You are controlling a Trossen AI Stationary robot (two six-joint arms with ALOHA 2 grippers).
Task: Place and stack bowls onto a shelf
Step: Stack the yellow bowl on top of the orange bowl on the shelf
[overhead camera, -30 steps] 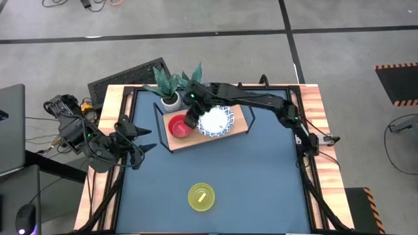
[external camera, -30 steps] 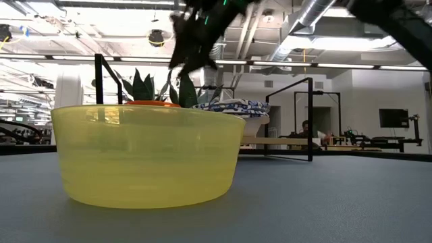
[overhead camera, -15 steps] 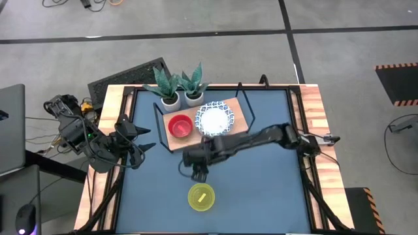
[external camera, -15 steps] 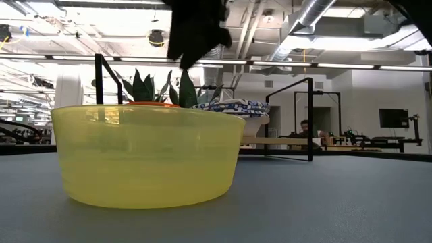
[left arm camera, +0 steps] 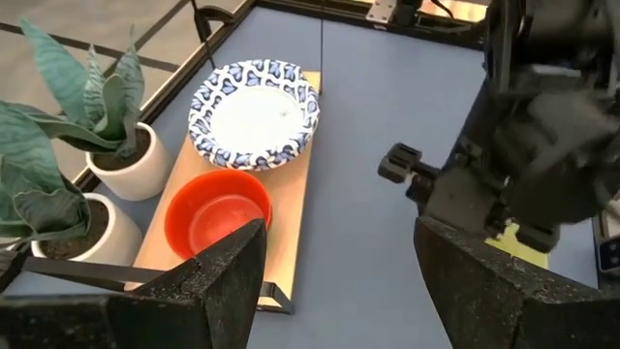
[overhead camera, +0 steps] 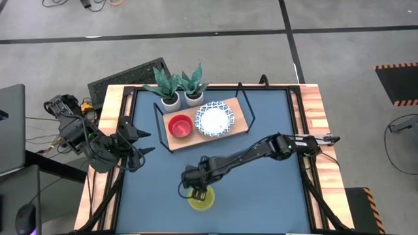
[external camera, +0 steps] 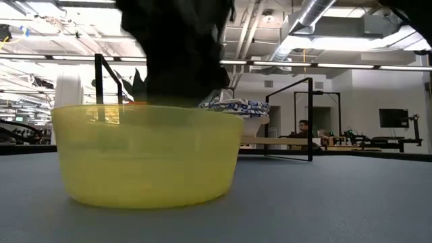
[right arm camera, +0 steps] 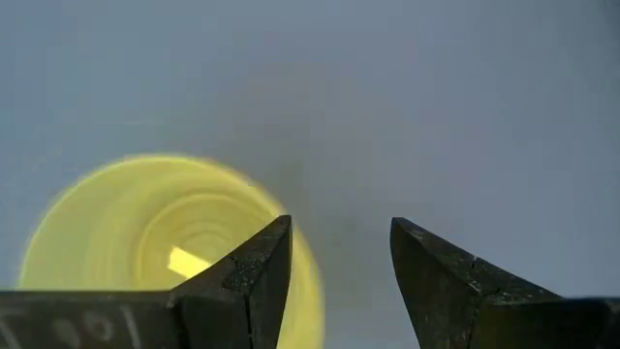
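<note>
A yellow bowl rests on its base on the blue tabletop, close to the near edge. My right gripper hangs open over the bowl's rim, one finger above the inside and one outside; I see no touch. The wooden shelf with its black wire frame sits at the far side. It carries a red bowl and a white bowl with a blue patterned rim. My left gripper waits open at the table's left edge.
Two small white pots with green plants stand just behind the shelf's far left corner. My right arm reaches slantwise across the table's middle. Wooden rails frame the tabletop.
My right gripper has left the shelf, where it stood beside the white patterned bowl. It has swept toward the table's near edge and come down over the yellow bowl. The bowls on the shelf have stayed where they were.
</note>
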